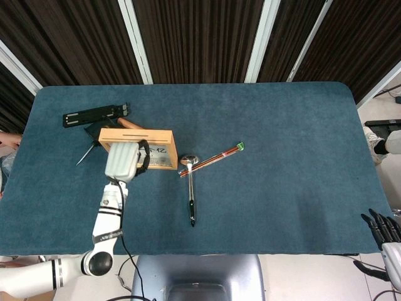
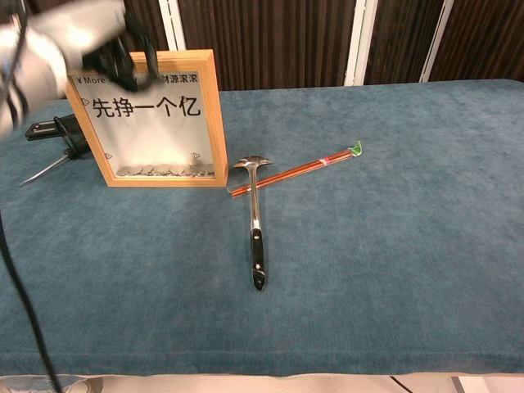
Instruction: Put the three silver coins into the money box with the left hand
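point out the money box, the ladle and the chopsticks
money box [image 2: 151, 135], chest view, on its clear front panel
ladle [image 2: 256, 237], chest view, midway along its handle
chopsticks [image 2: 303, 169], chest view, middle of the red sticks

Left robot hand [image 2: 90, 37]: motion-blurred in chest view, cut by the frame's top and left edges at 11 o'clock; whether it holds a coin cannot be told. In head view the same hand [image 1: 125, 161] covers the box's [image 1: 156, 150] left front, hiding the lettering there. Fingers curled under; contents unreadable.

Box top slot: not visible in chest view; hand overlaps the upper left corner of the frame.

Coins [image 2: 160, 171] in the box bottom: too small to count.

Right robot hand [image 1: 383, 231]: at 4 o'clock in head view, cut by the right and bottom edges; only dark fingertips and part of the palm show.

Black stand [image 2: 51, 128]: mostly hidden behind the box in chest view.
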Action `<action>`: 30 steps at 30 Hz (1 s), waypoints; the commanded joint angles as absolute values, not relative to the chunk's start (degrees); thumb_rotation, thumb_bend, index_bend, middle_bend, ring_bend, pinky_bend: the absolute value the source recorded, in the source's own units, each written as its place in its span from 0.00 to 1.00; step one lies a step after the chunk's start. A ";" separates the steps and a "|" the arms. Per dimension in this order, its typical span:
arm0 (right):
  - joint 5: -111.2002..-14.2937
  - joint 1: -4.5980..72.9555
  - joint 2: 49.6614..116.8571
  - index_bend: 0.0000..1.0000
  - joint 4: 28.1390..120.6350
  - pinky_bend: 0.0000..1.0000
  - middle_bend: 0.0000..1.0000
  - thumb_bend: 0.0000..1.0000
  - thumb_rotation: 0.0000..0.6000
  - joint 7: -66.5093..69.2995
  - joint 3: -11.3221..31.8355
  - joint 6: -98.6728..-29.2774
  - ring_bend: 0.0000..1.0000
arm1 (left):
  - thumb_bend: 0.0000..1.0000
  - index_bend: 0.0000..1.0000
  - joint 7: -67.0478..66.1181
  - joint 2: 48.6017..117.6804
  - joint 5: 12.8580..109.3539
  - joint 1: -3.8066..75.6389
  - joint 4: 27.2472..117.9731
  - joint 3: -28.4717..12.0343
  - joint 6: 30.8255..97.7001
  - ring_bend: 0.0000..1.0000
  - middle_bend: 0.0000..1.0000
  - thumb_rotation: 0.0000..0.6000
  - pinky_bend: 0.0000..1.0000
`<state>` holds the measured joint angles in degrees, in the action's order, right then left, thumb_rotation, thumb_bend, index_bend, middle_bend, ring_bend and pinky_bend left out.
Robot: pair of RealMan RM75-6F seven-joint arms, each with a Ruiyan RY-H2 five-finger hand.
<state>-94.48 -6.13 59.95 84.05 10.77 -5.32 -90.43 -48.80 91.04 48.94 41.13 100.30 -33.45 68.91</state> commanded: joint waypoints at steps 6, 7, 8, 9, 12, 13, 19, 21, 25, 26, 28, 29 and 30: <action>-93.65 -6.41 59.37 0.00 83.82 0.00 0.00 0.05 1.00 12.50 -4.78 -91.09 0.00 | 0.52 0.74 -54.89 85.47 33.25 52.67 98.24 -40.56 69.24 1.00 1.00 1.00 1.00; -93.53 -6.43 59.33 0.00 83.75 0.00 0.00 0.05 1.00 12.66 -4.72 -91.09 0.00 | 0.52 0.74 -54.42 85.44 32.22 53.16 97.62 -40.22 69.28 1.00 1.00 1.00 1.00; -93.46 -6.43 59.31 0.00 83.72 0.00 0.00 0.05 1.00 12.76 -4.69 -91.07 0.00 | 0.52 0.74 -54.25 85.34 31.58 53.45 97.23 -39.76 69.26 1.00 1.00 1.00 1.00; -93.41 -6.43 59.30 0.00 83.68 0.00 0.00 0.05 1.00 12.83 -4.68 -91.03 0.00 | 0.52 0.74 -54.12 85.17 30.99 53.67 96.95 -39.24 69.23 1.00 1.00 1.00 1.00; -93.39 -6.40 59.27 0.00 83.74 0.00 0.00 0.05 1.00 12.84 -4.68 -90.88 0.00 | 0.52 0.73 -53.10 84.80 29.85 54.23 96.05 -37.25 69.16 1.00 1.00 1.00 1.00; -93.44 -6.41 59.26 0.00 83.76 0.00 0.00 0.05 1.00 12.80 -4.70 -90.89 0.00 | 0.52 0.73 -52.72 84.76 29.64 54.36 95.82 -36.75 69.16 1.00 1.00 1.00 1.00; -93.77 -6.63 59.15 0.00 83.80 0.00 0.00 0.05 1.00 13.04 -4.80 -91.34 0.00 | 0.52 0.73 -50.53 84.26 29.35 54.90 95.01 -33.39 69.03 1.00 1.00 1.00 1.00; -93.79 -6.63 59.15 0.00 83.82 0.00 0.00 0.05 1.00 13.02 -4.81 -91.32 0.00 | 0.52 0.73 -50.27 84.21 29.37 54.93 94.96 -33.14 69.06 1.00 1.00 1.00 1.00; -93.87 -6.59 59.14 0.00 83.83 0.00 0.00 0.05 1.00 12.93 -4.88 -91.16 0.00 | 0.52 0.73 -49.24 83.92 29.28 55.16 94.64 -32.07 69.22 1.00 1.00 1.00 1.00; -93.77 -6.57 59.17 0.00 83.83 0.00 0.00 0.05 1.00 12.89 -4.83 -91.08 0.00 | 0.52 0.73 -48.92 83.85 29.11 55.14 94.31 -31.66 69.11 1.00 1.00 1.00 1.00; -93.71 -6.54 59.21 0.00 83.88 0.00 0.00 0.05 1.00 12.76 -4.78 -91.02 0.00 | 0.52 0.73 -48.15 83.65 28.96 55.24 93.95 -30.97 68.93 1.00 1.00 1.00 1.00; -93.68 -6.54 59.23 0.00 83.89 0.00 0.00 0.05 1.00 12.71 -4.76 -91.00 0.00 | 0.52 0.73 -47.84 83.61 28.87 55.32 93.78 -30.73 68.85 1.00 1.00 1.00 1.00; -93.64 -6.53 59.24 0.00 83.92 0.00 0.00 0.05 1.00 12.67 -4.74 -90.96 0.00 | 0.52 0.73 -47.54 83.55 28.83 55.38 93.63 -30.46 68.78 1.00 1.00 1.00 1.00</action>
<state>-93.63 -6.53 59.24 83.92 12.66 -4.74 -90.96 -47.76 83.65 28.94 55.29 93.82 -30.65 68.89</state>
